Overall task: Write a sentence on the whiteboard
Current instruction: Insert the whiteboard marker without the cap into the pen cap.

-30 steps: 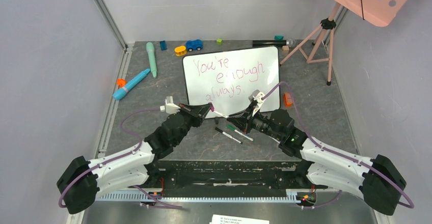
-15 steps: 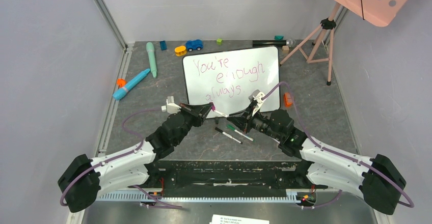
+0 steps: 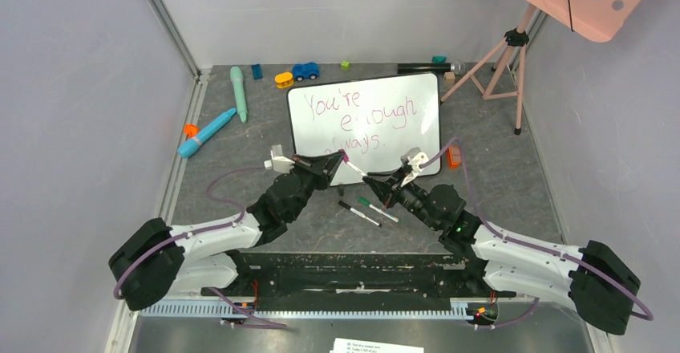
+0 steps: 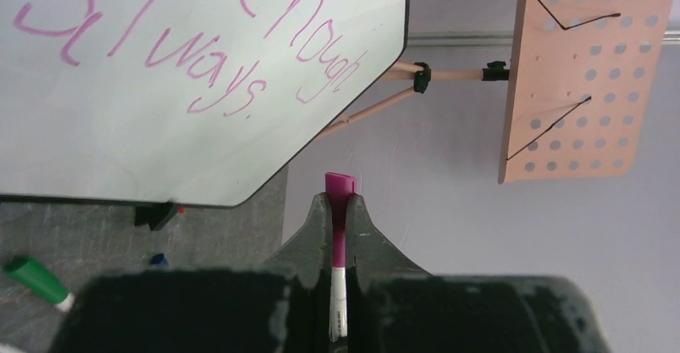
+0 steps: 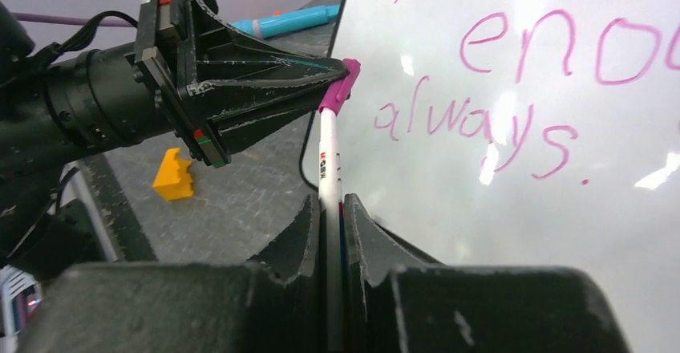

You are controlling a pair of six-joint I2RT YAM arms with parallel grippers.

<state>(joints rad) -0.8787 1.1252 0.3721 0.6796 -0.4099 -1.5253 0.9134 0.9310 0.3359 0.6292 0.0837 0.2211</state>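
My left gripper [image 4: 340, 200] is clamped tight on the magenta cap [image 4: 340, 184] of the pink marker [image 5: 329, 168]. My right gripper [image 5: 330, 205] is pinched shut round the white barrel, the two meeting tip to tip. Just past both sets of fingers stands the whiteboard [image 3: 307, 146], with the sentence [image 3: 365, 112] "You're enough always." written out, dot included. I'd call the writing done. What's left: seat the cap if it isn't on, then set the marker down by the two loose markers [image 3: 359, 214] under my wrists
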